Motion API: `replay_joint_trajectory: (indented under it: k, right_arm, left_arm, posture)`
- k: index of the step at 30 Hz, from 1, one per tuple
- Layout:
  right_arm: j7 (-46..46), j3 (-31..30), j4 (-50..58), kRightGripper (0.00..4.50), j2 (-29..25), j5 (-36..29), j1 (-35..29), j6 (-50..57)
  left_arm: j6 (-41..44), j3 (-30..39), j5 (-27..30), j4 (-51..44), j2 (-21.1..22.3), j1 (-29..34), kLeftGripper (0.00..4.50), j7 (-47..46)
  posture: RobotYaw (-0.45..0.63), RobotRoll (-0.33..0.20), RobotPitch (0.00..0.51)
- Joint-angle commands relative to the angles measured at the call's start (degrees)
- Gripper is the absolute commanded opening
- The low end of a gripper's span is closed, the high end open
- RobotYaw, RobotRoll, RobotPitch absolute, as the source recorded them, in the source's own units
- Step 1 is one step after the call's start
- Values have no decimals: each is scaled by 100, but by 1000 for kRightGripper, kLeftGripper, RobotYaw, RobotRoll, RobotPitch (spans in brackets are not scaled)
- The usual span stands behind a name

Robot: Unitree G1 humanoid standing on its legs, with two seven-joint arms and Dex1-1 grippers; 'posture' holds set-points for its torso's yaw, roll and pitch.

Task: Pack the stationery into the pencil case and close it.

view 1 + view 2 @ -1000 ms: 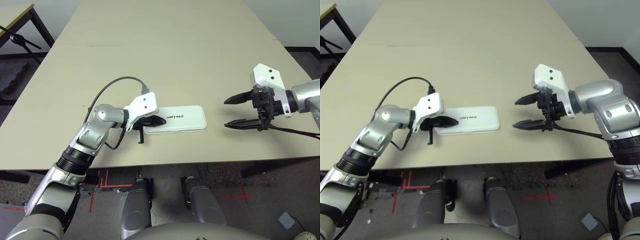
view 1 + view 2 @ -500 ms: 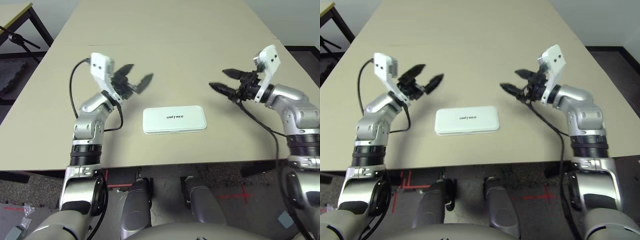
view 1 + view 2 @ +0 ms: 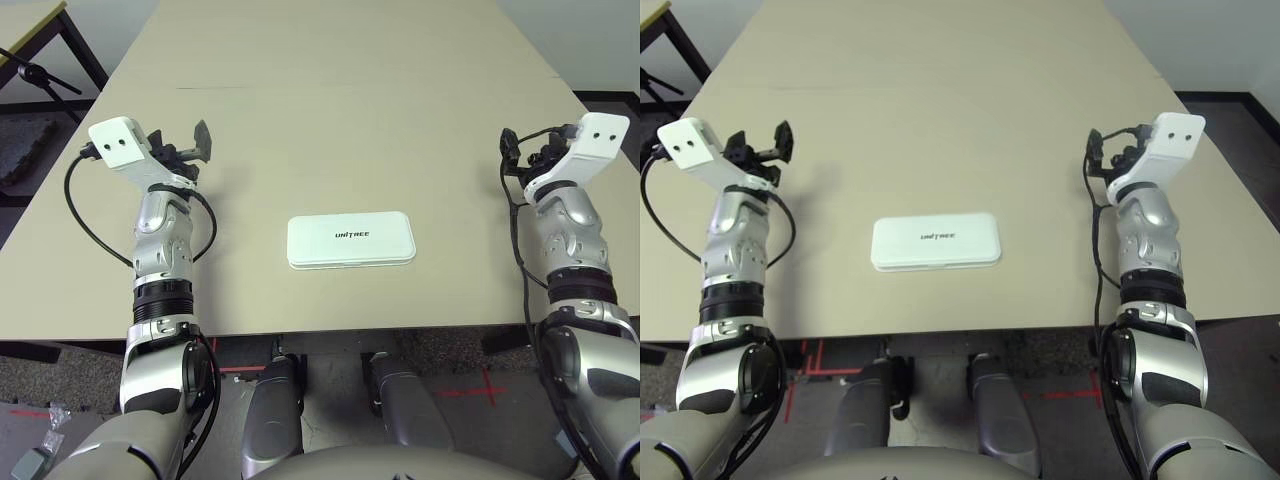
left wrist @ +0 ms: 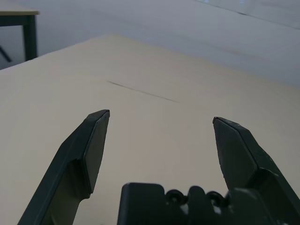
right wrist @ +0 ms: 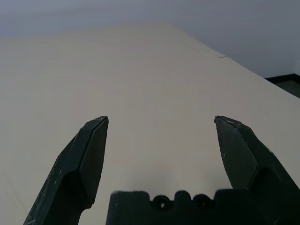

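White UNITREE pencil case [image 3: 351,240] lying shut and flat on the beige table [image 3: 340,90], near the front edge, midway between both arms. Left gripper [image 4: 159,140] raised well left of it, fingers spread wide, empty. Right gripper [image 5: 161,140] raised well right, likewise spread, empty.

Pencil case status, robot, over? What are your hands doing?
Left gripper open, raised, holding nothing. Right gripper open, raised, holding nothing. Pencil case shut, flat on the table between the arms. Nothing in the way.
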State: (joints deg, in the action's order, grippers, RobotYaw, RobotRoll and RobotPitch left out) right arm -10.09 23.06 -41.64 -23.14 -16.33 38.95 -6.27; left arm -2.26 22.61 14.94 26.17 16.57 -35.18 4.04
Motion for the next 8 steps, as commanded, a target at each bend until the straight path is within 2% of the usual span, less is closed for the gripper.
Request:
replay_joint_trajectory:
  k: [1,8]
  right_arm:
    - [9,218,-31,4500,118,-313,53,8]
    - [-58,228,-13,4500,98,-483,102,81]
  left_arm:
    - [-170,51,-84,206,113,14,4450,-144]
    - [-245,6,-92,243,236,-3,4450,-171]
  posture:
    - [-151,0,169]
    - [-145,0,170]
